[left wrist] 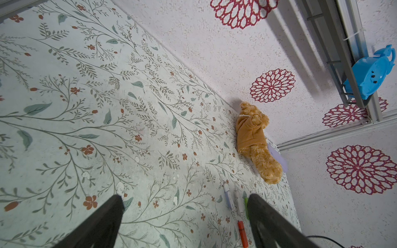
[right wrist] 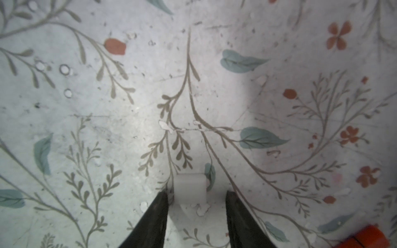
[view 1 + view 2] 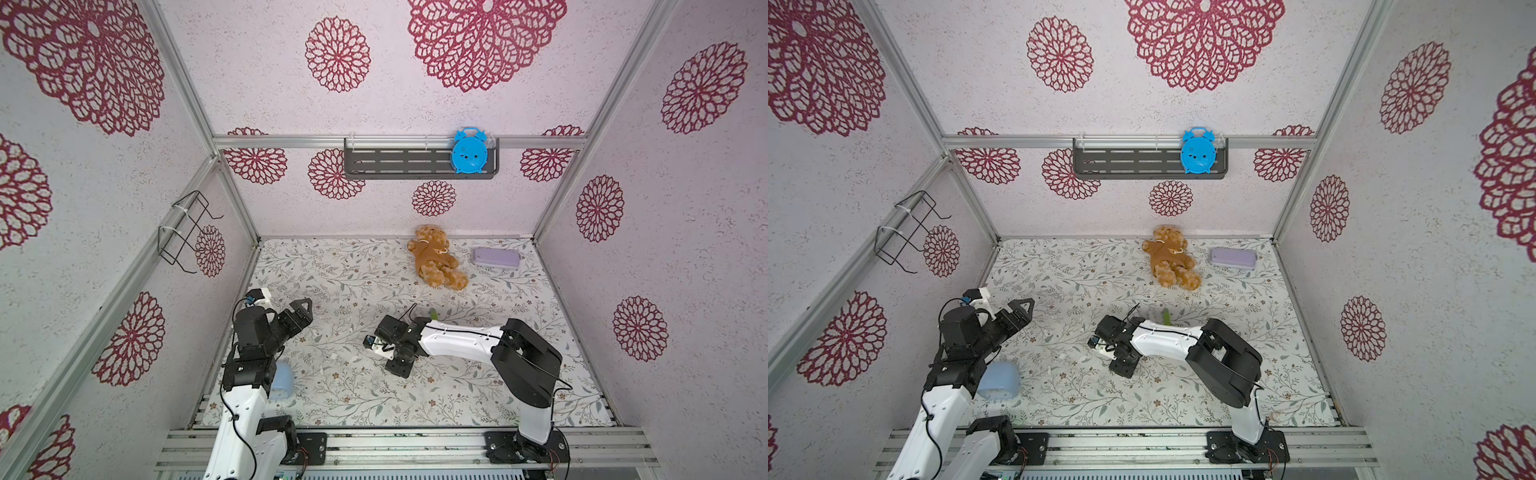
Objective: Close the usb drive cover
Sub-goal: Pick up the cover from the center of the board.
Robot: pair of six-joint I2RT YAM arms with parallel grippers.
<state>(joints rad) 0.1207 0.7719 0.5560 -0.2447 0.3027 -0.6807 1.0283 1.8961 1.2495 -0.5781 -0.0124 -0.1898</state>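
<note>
Right tool (image 2: 196,194) angled down, astride white piece (image 2: 190,186), seemingly ungripped

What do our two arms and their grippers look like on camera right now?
The left arm and right arm pair white shells with black joint housings; a thin black cable runs along each. The left gripper and right gripper have plain black fingers tapering to narrow tips. No markings are legible.
</note>
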